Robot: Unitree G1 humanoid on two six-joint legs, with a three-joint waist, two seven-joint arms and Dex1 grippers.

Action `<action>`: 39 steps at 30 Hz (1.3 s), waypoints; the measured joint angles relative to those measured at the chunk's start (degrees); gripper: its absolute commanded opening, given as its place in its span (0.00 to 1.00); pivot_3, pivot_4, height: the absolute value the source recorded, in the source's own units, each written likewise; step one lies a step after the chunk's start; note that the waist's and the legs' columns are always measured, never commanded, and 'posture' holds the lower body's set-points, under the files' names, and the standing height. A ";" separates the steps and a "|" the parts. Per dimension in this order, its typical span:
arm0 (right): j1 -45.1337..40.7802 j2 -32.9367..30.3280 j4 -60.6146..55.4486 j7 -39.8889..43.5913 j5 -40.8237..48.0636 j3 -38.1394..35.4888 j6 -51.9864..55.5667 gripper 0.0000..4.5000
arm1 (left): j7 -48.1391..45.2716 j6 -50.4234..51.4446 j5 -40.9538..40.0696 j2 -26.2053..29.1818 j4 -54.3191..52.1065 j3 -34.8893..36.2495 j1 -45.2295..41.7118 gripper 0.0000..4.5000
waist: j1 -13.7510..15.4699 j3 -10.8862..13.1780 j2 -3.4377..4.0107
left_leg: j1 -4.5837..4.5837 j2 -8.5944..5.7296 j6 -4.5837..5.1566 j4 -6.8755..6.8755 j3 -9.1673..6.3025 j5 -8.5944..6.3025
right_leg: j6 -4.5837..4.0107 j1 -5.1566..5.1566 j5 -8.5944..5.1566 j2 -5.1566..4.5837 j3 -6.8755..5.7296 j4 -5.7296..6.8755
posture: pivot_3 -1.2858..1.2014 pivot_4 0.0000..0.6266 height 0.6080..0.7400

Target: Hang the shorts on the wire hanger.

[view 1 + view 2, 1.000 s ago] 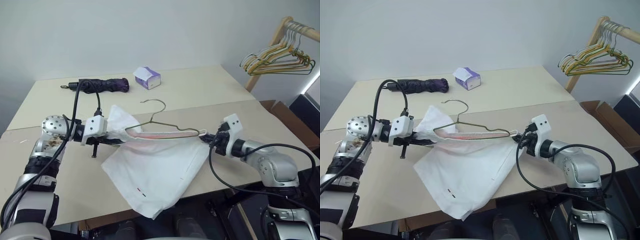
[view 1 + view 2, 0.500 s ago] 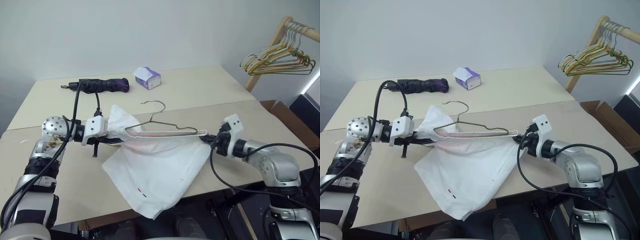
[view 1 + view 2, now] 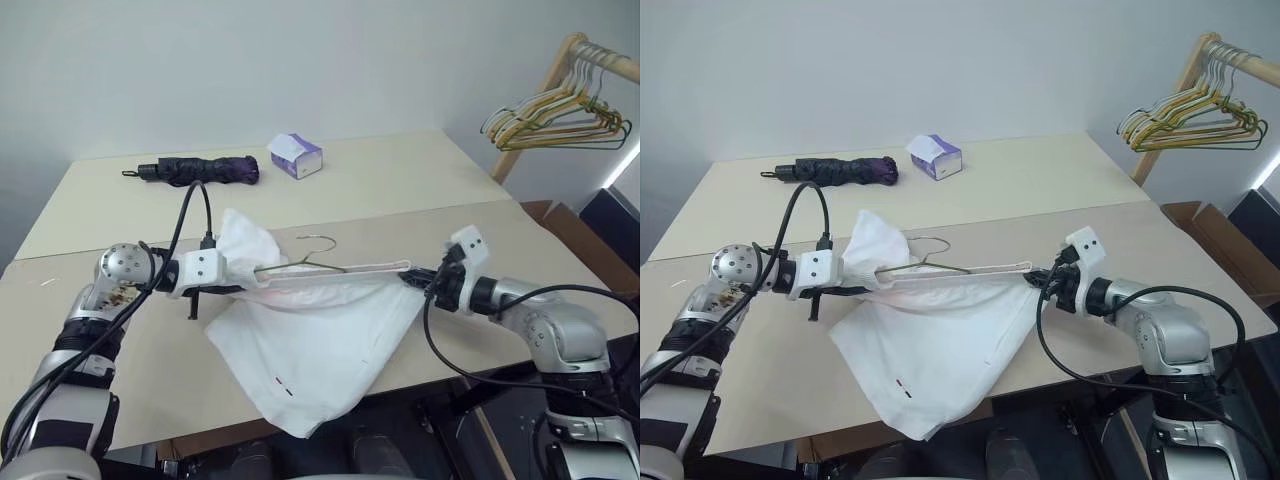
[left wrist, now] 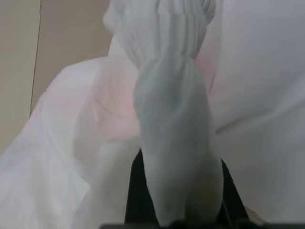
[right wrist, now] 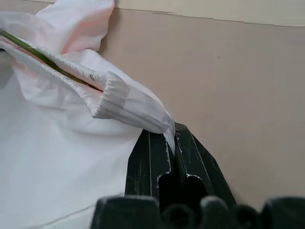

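Both two-fingered black grippers are pinching the gathered elastic waistband of the white cloth shorts (image 3: 320,345), one at each end: the left gripper (image 3: 232,283) is clamped on bunched fabric at the left end, and the right gripper (image 5: 170,143) is closed tight on the ribbed tip of the band at the right. Between them the waistband is stretching out as a nearly straight, taut line above the beige tabletop (image 3: 400,180), while the rest of the shorts is hanging down and draping over the table's front edge, showing a faint pink tint near the band and small red and dark marks near the lower hem. One thin grey-olive wire hanger (image 3: 310,262) is sitting inside the waistband opening, its hook poking up just above the band near the middle and most of its frame hidden in cloth. Farther back on the table, one folded dark purple umbrella (image 3: 196,169) and one white and purple tissue box (image 3: 295,155) are lying well apart from the shorts. At the right, beyond the table, a bunch of yellow and green hangers (image 3: 556,118) is hanging from a wooden rack (image 3: 560,70) against a plain pale wall (image 3: 300,60).
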 measured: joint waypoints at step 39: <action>-38.49 -12.00 29.69 34.44 -25.50 26.68 -26.10 0.78 | -4.03 5.55 -2.62 -9.67 2.80 0.66 -15.54 0.00 | -1.59 0.02 0.03 | -0.09 -0.02 0.01 0.01 0.06 0.00 | -0.01 -0.16 0.02 0.00 0.06 0.08 | 0.47 0.00 1.00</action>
